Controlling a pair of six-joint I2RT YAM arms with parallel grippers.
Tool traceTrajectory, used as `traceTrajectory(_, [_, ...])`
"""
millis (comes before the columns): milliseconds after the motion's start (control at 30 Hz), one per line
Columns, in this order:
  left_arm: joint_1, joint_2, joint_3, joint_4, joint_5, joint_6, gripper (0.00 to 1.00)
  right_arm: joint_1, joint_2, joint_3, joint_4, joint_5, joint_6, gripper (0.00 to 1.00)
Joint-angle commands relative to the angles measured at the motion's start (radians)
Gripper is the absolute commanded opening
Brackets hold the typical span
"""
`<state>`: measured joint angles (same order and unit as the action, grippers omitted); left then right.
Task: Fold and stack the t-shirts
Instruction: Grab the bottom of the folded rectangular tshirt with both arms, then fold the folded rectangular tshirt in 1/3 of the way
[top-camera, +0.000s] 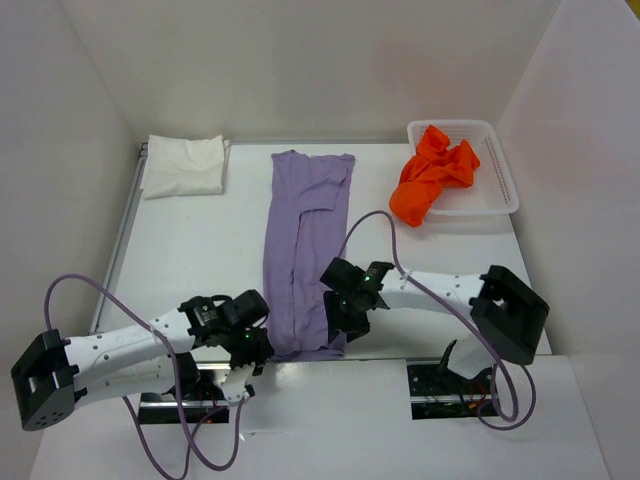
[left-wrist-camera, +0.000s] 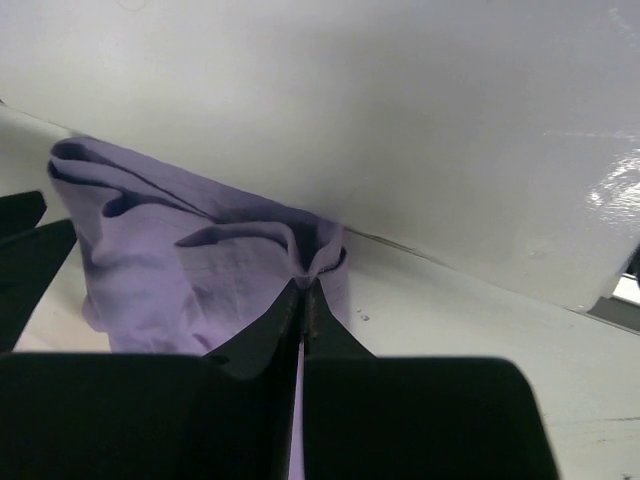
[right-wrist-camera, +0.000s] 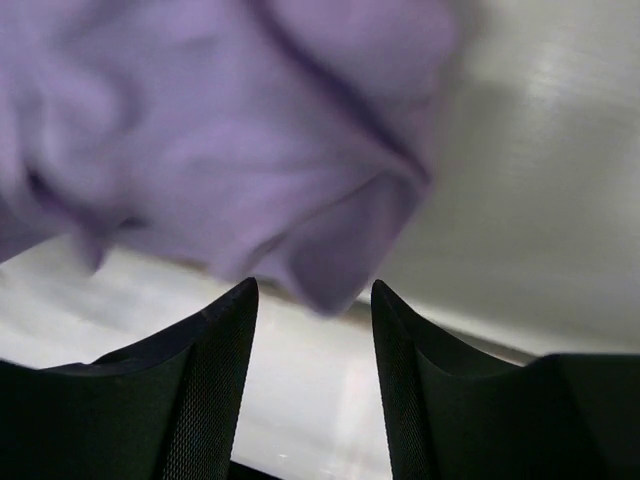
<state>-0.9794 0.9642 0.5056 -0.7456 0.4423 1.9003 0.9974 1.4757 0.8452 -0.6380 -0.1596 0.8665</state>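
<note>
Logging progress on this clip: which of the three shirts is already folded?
The white shirt at far left, a compact rectangle. The purple shirt lies in a long strip; the orange shirt is crumpled over the basket.

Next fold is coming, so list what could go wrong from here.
1. The left jaws are shut on a near corner of the purple t-shirt, but the right jaws stand open at theirs: lifting now could skew the fold.
2. The left pinch holds only a thin bunch, which may slip.

We saw the purple shirt (right-wrist-camera: 250, 150) blurred and cropped in right wrist view; left gripper (top-camera: 262, 348) hid its near corner overhead.
</note>
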Motion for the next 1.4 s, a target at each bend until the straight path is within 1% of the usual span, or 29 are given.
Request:
traceTrajectory(0, [-0.005, 0.002, 0.004, -0.086, 0.058, -0.015, 0.01, -0.006, 0.115, -0.001, 0.018, 0.015, -0.009, 0.55])
traceTrajectory(100, [-0.005, -0.007, 0.004, -0.086, 0.058, -0.015, 0.01, -0.006, 0.153, 0.008, 0.018, -0.004, -0.018, 0.55])
traceTrajectory(133, [-0.005, -0.016, 0.004, -0.086, 0.058, -0.015, 0.01, -0.006, 0.164, 0.008, 0.009, -0.014, -0.018, 0.5])
traceTrajectory(167, [-0.005, -0.016, 0.004, -0.086, 0.058, -0.015, 0.01, -0.006, 0.164, -0.003, 0.009, -0.014, -0.027, 0.45])
traceTrajectory(233, [-0.005, -0.016, 0.004, -0.077, 0.058, -0.041, 0.01, -0.006, 0.141, -0.018, -0.002, -0.024, -0.027, 0.29])
traceTrajectory(267, [-0.005, -0.016, 0.004, -0.077, 0.058, -0.041, 0.01, -0.006, 0.124, -0.034, -0.012, -0.049, -0.027, 0.17])
traceTrajectory(367, [-0.005, -0.034, 0.004, -0.067, 0.058, -0.063, 0.01, -0.006, 0.045, -0.034, -0.037, -0.082, -0.047, 0.04])
traceTrajectory(400, [-0.005, -0.035, 0.004, -0.067, 0.058, -0.063, 0.01, -0.006, 0.026, -0.025, -0.037, -0.093, -0.061, 0.02])
traceTrajectory(433, [-0.005, -0.035, 0.004, -0.067, 0.058, -0.073, 0.01, -0.006, -0.003, -0.024, -0.046, -0.107, -0.061, 0.01])
traceTrajectory(533, [-0.005, -0.045, -0.006, -0.058, 0.049, -0.073, 0.01, -0.006, -0.012, -0.024, -0.046, -0.136, -0.101, 0.0])
traceTrajectory(633, [-0.005, -0.045, 0.016, 0.023, 0.038, -0.136, 0.01, -0.006, 0.024, 0.012, -0.058, -0.146, -0.141, 0.0])
traceTrajectory(667, [-0.005, -0.036, 0.027, 0.067, 0.027, -0.188, 0.01, -0.006, 0.038, 0.026, -0.075, -0.137, -0.162, 0.0])
traceTrajectory(733, [-0.005, -0.012, 0.054, 0.101, 0.009, -0.249, 0.01, -0.006, 0.038, 0.078, -0.098, -0.12, -0.185, 0.0])
traceTrajectory(767, [-0.005, 0.017, 0.094, 0.123, 0.009, -0.333, 0.0, -0.006, 0.038, 0.097, -0.127, -0.109, -0.196, 0.0])
traceTrajectory(867, [0.004, 0.057, 0.16, 0.121, -0.019, -0.472, 0.0, -0.043, 0.028, 0.163, -0.169, -0.097, -0.241, 0.0])
traceTrajectory(967, [0.053, 0.035, 0.195, 0.112, -0.01, -0.507, 0.0, -0.12, -0.015, 0.187, -0.181, -0.119, -0.28, 0.0])
traceTrajectory(1000, [0.053, 0.024, 0.195, 0.13, -0.01, -0.552, 0.0, -0.164, -0.015, 0.198, -0.181, -0.13, -0.293, 0.0])
traceTrajectory(1067, [0.091, 0.015, 0.227, 0.155, -0.01, -0.59, 0.0, -0.203, -0.026, 0.225, -0.181, -0.13, -0.329, 0.0])
traceTrajectory(1100, [0.105, 0.034, 0.24, 0.164, -0.019, -0.628, 0.0, -0.233, -0.014, 0.254, -0.181, -0.13, -0.362, 0.0])
traceTrajectory(1167, [0.143, 0.07, 0.289, 0.178, -0.019, -0.656, 0.0, -0.259, 0.014, 0.288, -0.181, -0.13, -0.394, 0.0])
traceTrajectory(1200, [0.197, 0.109, 0.307, 0.19, -0.019, -0.678, 0.0, -0.288, 0.049, 0.322, -0.172, -0.13, -0.408, 0.0])
traceTrajectory(1267, [0.255, 0.145, 0.35, 0.219, 0.001, -0.688, 0.0, -0.325, 0.084, 0.379, -0.172, -0.13, -0.448, 0.0])
traceTrajectory(1300, [0.309, 0.174, 0.359, 0.232, 0.001, -0.701, 0.0, -0.345, 0.113, 0.396, -0.158, -0.13, -0.46, 0.0])
traceTrajectory(1367, [0.356, 0.203, 0.369, 0.273, 0.001, -0.71, 0.0, -0.402, 0.142, 0.455, -0.121, -0.13, -0.478, 0.0])
